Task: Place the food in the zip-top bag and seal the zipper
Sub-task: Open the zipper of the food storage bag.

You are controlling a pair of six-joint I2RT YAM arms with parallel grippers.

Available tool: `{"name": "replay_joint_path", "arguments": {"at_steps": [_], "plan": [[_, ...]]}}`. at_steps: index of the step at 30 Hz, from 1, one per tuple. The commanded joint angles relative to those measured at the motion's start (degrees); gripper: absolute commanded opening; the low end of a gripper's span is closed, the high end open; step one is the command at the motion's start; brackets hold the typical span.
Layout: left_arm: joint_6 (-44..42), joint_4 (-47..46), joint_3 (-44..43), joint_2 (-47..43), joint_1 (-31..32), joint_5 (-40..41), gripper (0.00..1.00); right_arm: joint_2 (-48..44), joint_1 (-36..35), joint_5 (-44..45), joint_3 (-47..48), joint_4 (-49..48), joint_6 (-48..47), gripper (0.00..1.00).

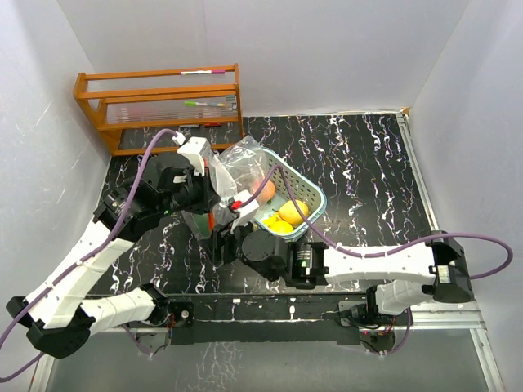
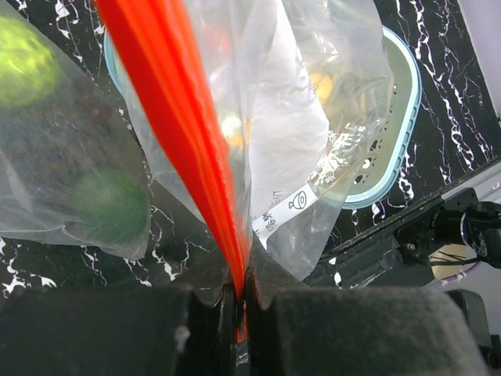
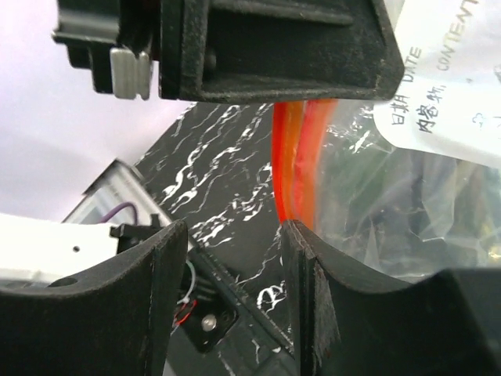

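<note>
Red zipper strip [image 2: 176, 125] front and centre. The left gripper [image 2: 241, 296] has it pinched, both black pads pressed together on the strip with no gap showing. From above, the left arm [image 1: 98, 245] stretches up from its base at the near left corner, elbow bent, wrist turned in over the mouth of the clear zip-top bag [image 1: 241, 159]. The right arm [image 1: 376, 261] lies low across the front of the black marbled table [image 1: 368, 163], forearm pointing left, wrist just beside the left one. The right gripper [image 3: 235, 235] is about half open. The strip comes down onto the tip of one finger [image 3: 305, 258], not between the two, and the dark block of the left gripper sits just above, holding the same strip.

Food now: green pieces [image 2: 109, 207] show blurred through the film, inside the bag. Just right of the bag and partly under it lies the teal lattice basket [image 1: 317, 196], and in it sit yellow and orange pieces [image 1: 286, 214]. One peach piece [image 1: 267, 189] shows at the bag's edge — in the bag or in the basket, I cannot tell.

Writing: the bag's white panel [image 3: 438, 78] reads "DATE" and "CONTENT", with Chinese characters beside each. Over at the far left corner stands a wooden rack [image 1: 159, 102].
</note>
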State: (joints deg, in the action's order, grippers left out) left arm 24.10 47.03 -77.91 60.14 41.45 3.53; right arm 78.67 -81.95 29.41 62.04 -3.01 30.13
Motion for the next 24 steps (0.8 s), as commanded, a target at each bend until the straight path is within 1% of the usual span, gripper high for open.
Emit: {"name": "replay_joint_path", "arguments": {"at_steps": [1, 7, 13, 19, 24], "plan": [[1.0, -0.9, -0.9, -1.4, -0.1, -1.7, 0.0, 1.8, -2.2, 15.8, 5.1, -0.3, -3.1, 0.52], [0.6, 0.2, -0.6, -1.7, -0.1, 0.3, 0.0, 3.7, -5.6, 25.2, 8.4, 1.3, -7.2, 0.5], [0.5, -0.1, -1.0, -2.0, -0.1, -0.7, 0.0, 4.8, -5.7, 32.6, 9.9, 4.3, -7.7, 0.49], [0.6, -0.7, -1.1, -2.6, -0.2, -1.8, 0.0, 5.5, -5.6, 35.9, 9.8, 4.6, -7.9, 0.48], [0.6, -0.5, -1.4, -3.0, -0.1, -2.0, 0.0, 5.0, -5.6, 35.1, 10.0, 4.4, -8.2, 0.47]]}}
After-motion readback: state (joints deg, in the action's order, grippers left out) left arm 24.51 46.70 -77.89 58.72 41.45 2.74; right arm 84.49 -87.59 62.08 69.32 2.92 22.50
